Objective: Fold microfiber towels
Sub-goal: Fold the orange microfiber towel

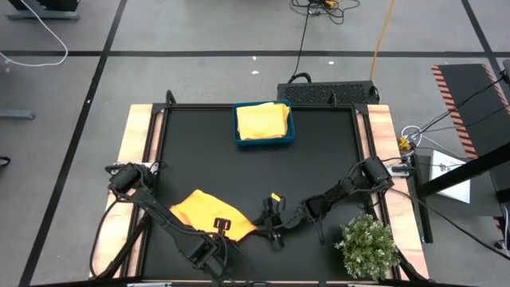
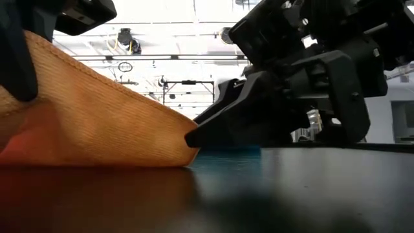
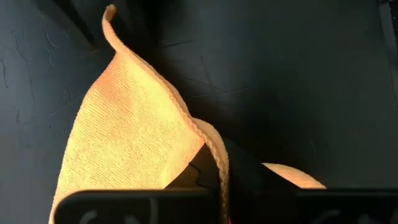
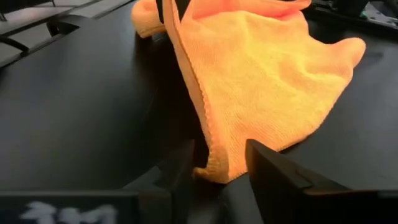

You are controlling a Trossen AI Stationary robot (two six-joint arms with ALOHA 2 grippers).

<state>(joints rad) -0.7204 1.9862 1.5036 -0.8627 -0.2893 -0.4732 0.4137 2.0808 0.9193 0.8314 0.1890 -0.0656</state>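
The soft orange microfiber towel (image 1: 209, 214) lay rumpled at the table's near edge; the left gripper (image 1: 221, 229) pinched one edge; the right gripper (image 4: 219, 167), fingers spread, straddled a corner; next, probably, closing there, then folding across.

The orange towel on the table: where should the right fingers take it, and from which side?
The orange towel is best pinched at its right corner, approached low along the table from the right; that corner sits between the right gripper fingers, still touching the table.
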